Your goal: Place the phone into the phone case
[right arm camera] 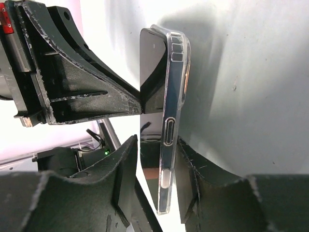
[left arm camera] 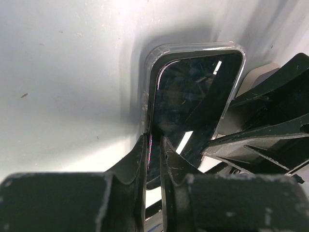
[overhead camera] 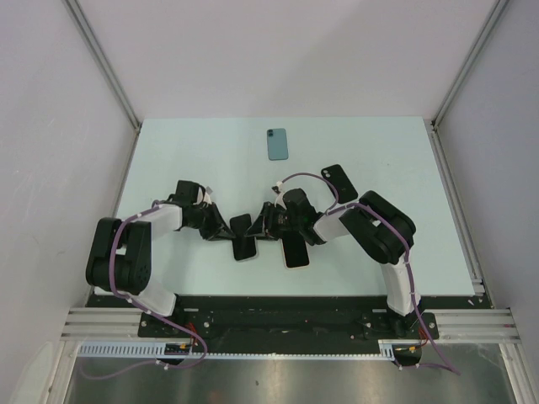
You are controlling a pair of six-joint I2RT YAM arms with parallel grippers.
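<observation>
A black phone (left arm camera: 193,92) sits inside a clear phone case (left arm camera: 153,53), whose rim shows round its top and left side. In the top view the pair (overhead camera: 243,239) lies between both grippers, near the table's front. My left gripper (left arm camera: 153,145) is shut on the long left edge of phone and case; it also shows in the top view (overhead camera: 227,229). My right gripper (right arm camera: 157,142) is closing on the end with the charging port, one finger at the screen and one at the case's (right arm camera: 170,130) back. It shows in the top view (overhead camera: 261,224) too.
A second phone (overhead camera: 296,252) lies face up just right of the held one, under the right wrist. A teal phone (overhead camera: 277,144) lies at the back centre. A black phone or case (overhead camera: 338,183) lies at the right of the mat (overhead camera: 185,151).
</observation>
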